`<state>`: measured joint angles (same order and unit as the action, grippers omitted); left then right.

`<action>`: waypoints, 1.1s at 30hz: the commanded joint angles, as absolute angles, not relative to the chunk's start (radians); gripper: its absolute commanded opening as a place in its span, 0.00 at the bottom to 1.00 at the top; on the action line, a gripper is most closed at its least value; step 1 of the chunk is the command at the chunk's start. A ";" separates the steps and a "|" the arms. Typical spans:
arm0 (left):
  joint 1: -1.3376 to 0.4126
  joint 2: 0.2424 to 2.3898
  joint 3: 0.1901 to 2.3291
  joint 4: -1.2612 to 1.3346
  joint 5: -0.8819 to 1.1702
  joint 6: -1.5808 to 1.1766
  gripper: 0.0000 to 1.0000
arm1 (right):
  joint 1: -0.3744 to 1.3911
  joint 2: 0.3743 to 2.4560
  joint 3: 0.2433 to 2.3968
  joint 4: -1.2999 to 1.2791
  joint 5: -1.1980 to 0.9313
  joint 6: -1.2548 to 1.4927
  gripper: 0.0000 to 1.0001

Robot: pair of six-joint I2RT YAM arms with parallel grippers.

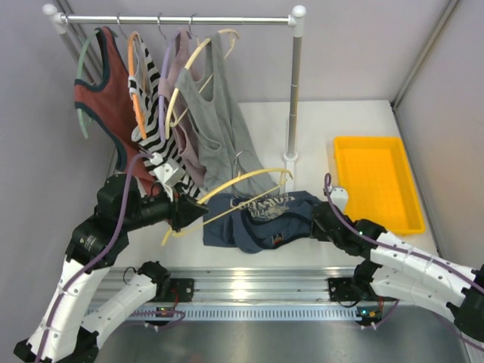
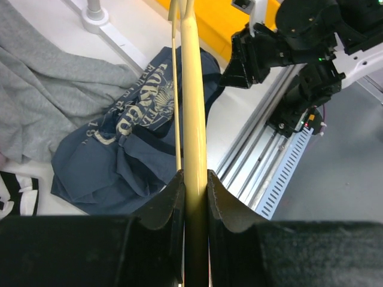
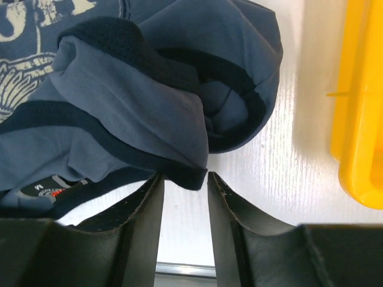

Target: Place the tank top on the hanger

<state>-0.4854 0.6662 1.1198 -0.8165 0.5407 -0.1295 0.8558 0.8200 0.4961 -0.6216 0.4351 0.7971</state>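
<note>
Left claw (image 2: 194, 182): clamped on hanger (image 2: 193, 107); yellow rod runs straight out ahead of it.
Right claw (image 3: 184, 188): jaws apart; dark trim edge of tank top (image 3: 131, 113) at their mouth, not pinched.
Tank top: crumpled on tabletop (image 3: 281, 167), directly ahead of Right claw.
</note>
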 commanded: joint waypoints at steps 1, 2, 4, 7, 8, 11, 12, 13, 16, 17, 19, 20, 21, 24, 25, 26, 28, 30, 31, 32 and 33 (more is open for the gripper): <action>-0.494 0.678 1.135 -0.790 0.624 -0.123 0.00 | 0.874 0.845 0.535 -0.561 0.508 0.769 0.34; -0.500 0.680 1.128 -0.790 0.633 -0.121 0.00 | 0.874 0.845 0.549 -0.569 0.517 0.758 0.31; -0.508 0.683 1.121 -0.792 0.656 -0.120 0.00 | 0.874 0.841 0.569 -0.584 0.526 0.753 0.23; -0.525 0.687 1.112 -0.792 0.681 -0.115 0.00 | 0.874 0.838 0.609 -0.620 0.537 0.746 0.16; -0.531 0.689 1.108 -0.792 0.696 -0.117 0.00 | 0.874 0.842 0.629 -0.626 0.535 0.746 0.15; -0.551 0.701 1.095 -0.792 0.716 -0.114 0.00 | 0.874 0.854 0.675 -0.664 0.531 0.753 0.10; -0.555 0.707 1.092 -0.792 0.719 -0.110 0.00 | 0.873 0.857 0.687 -0.689 0.532 0.756 0.09; -0.563 0.710 1.089 -0.792 0.718 -0.109 0.00 | 0.874 0.861 0.699 -0.699 0.532 0.759 0.09; -0.581 0.718 1.092 -0.799 0.701 -0.100 0.00 | 0.873 0.883 0.748 -0.757 0.548 0.772 0.07; -0.589 0.716 1.091 -0.798 0.693 -0.095 0.00 | 0.873 0.903 0.774 -0.773 0.557 0.778 0.06; -0.594 0.718 1.088 -0.796 0.687 -0.094 0.00 | 0.874 0.920 0.795 -0.804 0.566 0.778 0.05; -0.597 0.719 1.083 -0.796 0.684 -0.092 0.00 | 0.874 0.936 0.807 -0.810 0.569 0.779 0.04; -0.600 0.721 1.080 -0.795 0.677 -0.091 0.00 | 0.873 0.940 0.813 -0.814 0.569 0.778 0.04; -0.610 0.721 1.060 -0.792 0.641 -0.089 0.00 | 0.874 0.946 0.827 -0.819 0.561 0.779 0.03; -0.614 0.721 1.055 -0.787 0.640 -0.089 0.00 | 0.874 0.943 0.828 -0.821 0.557 0.781 0.03; -0.618 0.721 1.043 -0.779 0.638 -0.089 0.00 | 0.874 0.940 0.834 -0.819 0.551 0.781 0.03; -0.618 0.716 1.029 -0.755 0.631 -0.091 0.00 | 0.876 0.936 0.838 -0.818 0.542 0.779 0.02; -0.620 0.716 1.011 -0.739 0.632 -0.092 0.00 | 0.874 0.933 0.847 -0.821 0.531 0.778 0.01; -0.620 0.719 1.006 -0.724 0.641 -0.094 0.00 | 0.876 0.931 0.856 -0.822 0.526 0.776 0.02; -0.620 0.721 0.993 -0.713 0.646 -0.097 0.00 | 0.874 0.930 0.861 -0.822 0.512 0.773 0.01; -0.620 0.729 0.988 -0.703 0.649 -0.097 0.00 | 0.874 0.931 0.867 -0.825 0.506 0.772 0.01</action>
